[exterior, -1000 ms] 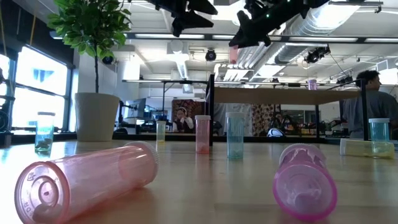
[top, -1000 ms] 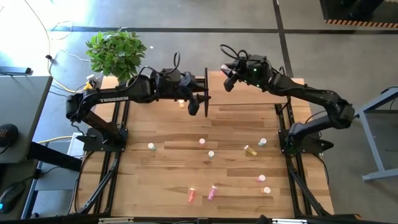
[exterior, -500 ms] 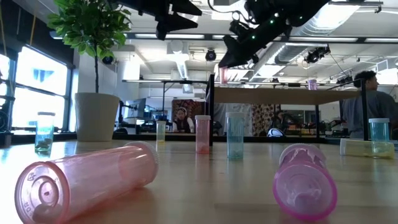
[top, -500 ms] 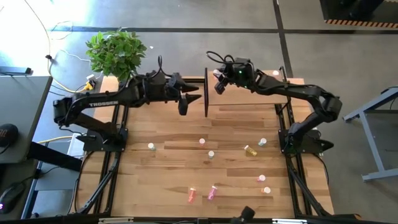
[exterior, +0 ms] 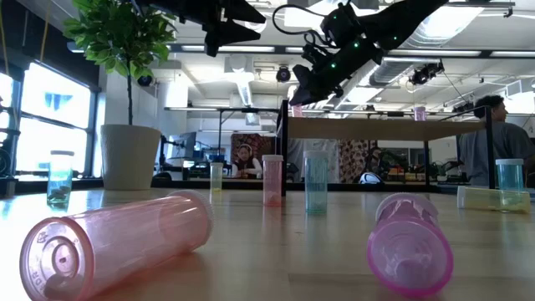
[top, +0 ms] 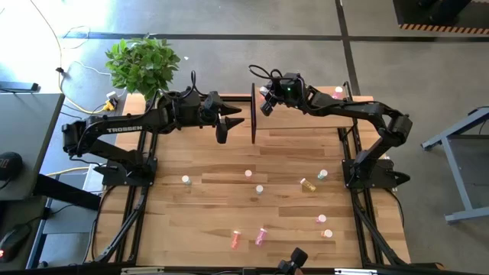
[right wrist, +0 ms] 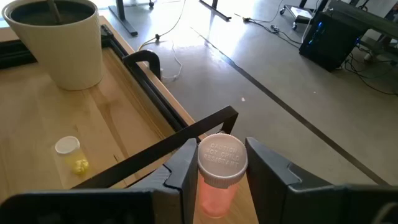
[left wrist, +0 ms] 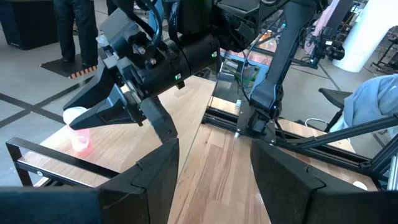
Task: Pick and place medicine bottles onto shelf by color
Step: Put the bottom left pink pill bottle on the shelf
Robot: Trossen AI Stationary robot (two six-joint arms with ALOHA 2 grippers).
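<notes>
Right gripper clamping one pink bottle over shelf. Left gripper hovering, fingers apart, empty. Ten bottles sitting on table.

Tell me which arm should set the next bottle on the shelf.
Right. The right hand already grips a pink bottle above the shelf; the left hand is open and empty beside it.

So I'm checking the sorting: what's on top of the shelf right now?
On the shelf, a pink bottle stands near the right end. The right gripper holds a red-pink bottle over its left end. The far edge behind the arm is hidden.
</notes>
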